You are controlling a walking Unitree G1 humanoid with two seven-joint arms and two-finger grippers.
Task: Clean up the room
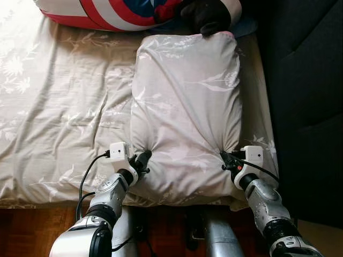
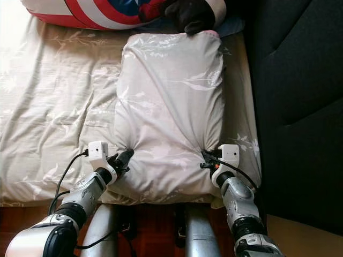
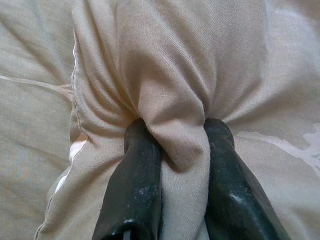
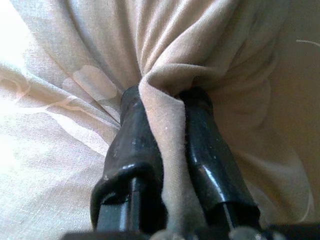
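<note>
Here, a beige pillow (image 1: pixel 185 107) lies on the bed (image 1: pixel 59 107), with its right side near the bed's edge by the dark headboard (image 1: pixel 305 96) and its far end touching a red, white and blue cushion (image 1: pixel 118 12). The left gripper (image 1: pixel 142 157) pinches a fold at the pillow's near left corner, and the right gripper (image 1: pixel 225 158) pinches the near right corner, both squeezed tight on cloth. The wide sheet to the left is open, and the wood floor (image 1: pixel 27 230) shows below the bed's near edge.
</note>
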